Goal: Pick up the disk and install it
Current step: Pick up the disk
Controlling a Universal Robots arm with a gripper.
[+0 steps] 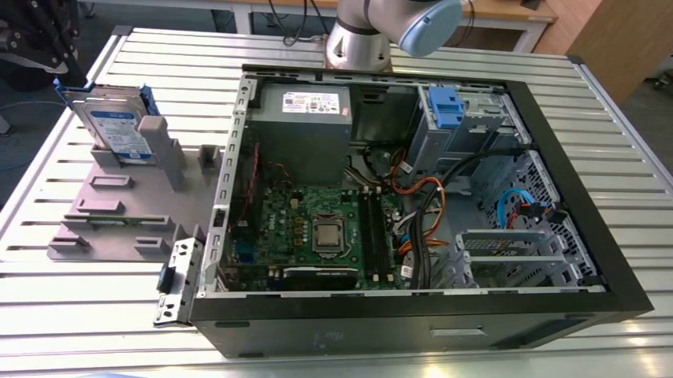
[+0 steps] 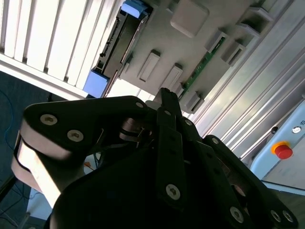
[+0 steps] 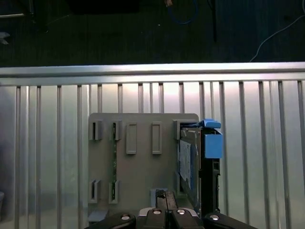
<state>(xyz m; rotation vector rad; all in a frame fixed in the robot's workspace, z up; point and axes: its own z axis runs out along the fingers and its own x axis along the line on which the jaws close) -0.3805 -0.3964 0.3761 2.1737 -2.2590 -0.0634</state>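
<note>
Closest to the wrist cameras: gripper point(image 2: 165, 95), black matte metal, bolted link arms, its two jaws clenched tip to tip with nothing between them. It hangs above the holder, apart from the disk.

Item: holder point(image 3: 143, 167), flat grey plastic plate with raised rectangular blocks and narrow slots. It lies on the table beside the case, on the exterior view's left. Contents: the disk; one thin green circuit strip point(image 3: 114, 162) set on edge in a slot.

Item: disk point(image 1: 113, 126), flat silver-metal rectangle with a white-and-blue label and blue plastic rails along its edges. It stands upright on edge in a slot at the holder's far end, leaning against a grey post. In the first wrist view it is seen edge-on point(image 3: 188, 162).

Item: table point(image 1: 620, 157), ribbed aluminium slats, pale and reflective.

Item: computer case point(image 1: 421, 331), black tower laid on its side, panel off. Contents: green motherboard point(image 1: 315, 228); grey boxy power supply point(image 1: 305, 118); blue plastic bracket point(image 1: 447, 106) on the grey metal drive bay; orange and black cables point(image 1: 421, 197).

Item: arm base point(image 1: 363, 39), silver cylinder with a pale blue cap, behind the case.

Surroundings: dark floor point(image 3: 119, 33) with loose cables beyond the table edge; a red button point(image 2: 283, 150) on a pale box.
</note>
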